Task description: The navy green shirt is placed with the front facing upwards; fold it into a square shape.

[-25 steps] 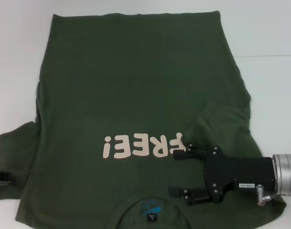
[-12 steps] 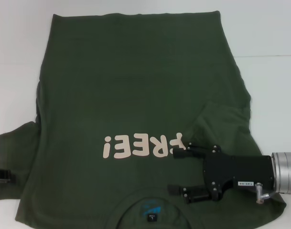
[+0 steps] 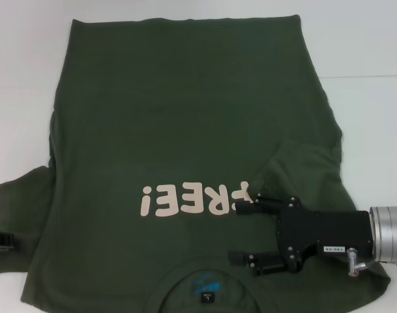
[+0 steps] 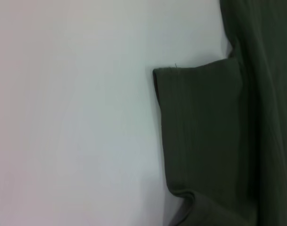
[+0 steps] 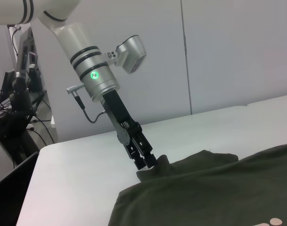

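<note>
The navy green shirt [image 3: 185, 111] lies spread front up on the white table, its cream "FREE!" letters [image 3: 195, 199] near me. Its right sleeve [image 3: 306, 166] is folded inward over the body. My right gripper [image 3: 245, 233] hovers open just over the cloth, between the end of the lettering and the collar [image 3: 208, 287], with nothing between its fingers. My left gripper [image 3: 1, 240] is at the outer edge of the left sleeve [image 3: 19, 202]. In the right wrist view the left gripper [image 5: 147, 162] is open at that sleeve's slightly raised tip [image 5: 162, 162]. The left wrist view shows the sleeve [image 4: 204, 127] with a raised fold at its near end.
Bare white table [image 3: 367, 52] surrounds the shirt at the far side and on both sides. Past the table's left edge, the right wrist view shows a dark stand with cables [image 5: 18, 103] and a light wall [image 5: 228, 52].
My right gripper has shifted only slightly over the shirt and stays open. The shirt and the left gripper have not moved.
</note>
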Controlling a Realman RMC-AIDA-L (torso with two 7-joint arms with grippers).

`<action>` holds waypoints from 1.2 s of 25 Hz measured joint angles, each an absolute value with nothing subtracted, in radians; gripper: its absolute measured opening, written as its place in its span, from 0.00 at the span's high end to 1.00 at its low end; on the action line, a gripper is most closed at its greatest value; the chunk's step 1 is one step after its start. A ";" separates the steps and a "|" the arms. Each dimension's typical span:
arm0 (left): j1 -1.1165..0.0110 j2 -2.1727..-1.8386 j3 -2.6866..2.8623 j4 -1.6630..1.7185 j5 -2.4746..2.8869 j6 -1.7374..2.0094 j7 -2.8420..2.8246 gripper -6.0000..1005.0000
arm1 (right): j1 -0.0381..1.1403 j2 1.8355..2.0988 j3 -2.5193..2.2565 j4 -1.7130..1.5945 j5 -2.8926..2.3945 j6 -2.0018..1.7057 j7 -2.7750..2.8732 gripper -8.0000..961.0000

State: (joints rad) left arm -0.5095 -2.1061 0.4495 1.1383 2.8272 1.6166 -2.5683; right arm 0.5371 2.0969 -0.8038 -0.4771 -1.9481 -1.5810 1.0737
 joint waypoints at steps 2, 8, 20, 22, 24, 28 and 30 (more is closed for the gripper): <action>-0.509 -2.106 0.449 1.138 2.827 1.617 -2.568 0.10 | 0.537 2.097 -0.804 -0.477 -1.948 -1.580 1.074 0.02; -0.509 -2.109 0.464 1.138 2.827 1.623 -2.568 0.10 | 0.537 2.097 -0.804 -0.477 -1.948 -1.577 1.074 0.02; -0.511 -2.110 0.477 1.138 2.827 1.622 -2.573 0.10 | 0.538 2.097 -0.804 -0.477 -1.948 -1.575 1.074 0.02; -0.511 -2.109 0.477 1.138 2.827 1.620 -2.574 0.10 | 0.538 2.097 -0.804 -0.477 -1.948 -1.574 1.074 0.02; -0.511 -2.107 0.476 1.139 2.828 1.620 -2.574 0.10 | 0.538 2.097 -0.804 -0.477 -1.948 -1.574 1.074 0.02; -0.510 -2.106 0.476 1.141 2.833 1.620 -2.574 0.10 | 0.539 2.097 -0.804 -0.477 -1.948 -1.573 1.074 0.02; -0.510 -2.106 0.476 1.140 2.838 1.620 -2.574 0.10 | 0.540 2.097 -0.804 -0.477 -1.948 -1.572 1.074 0.02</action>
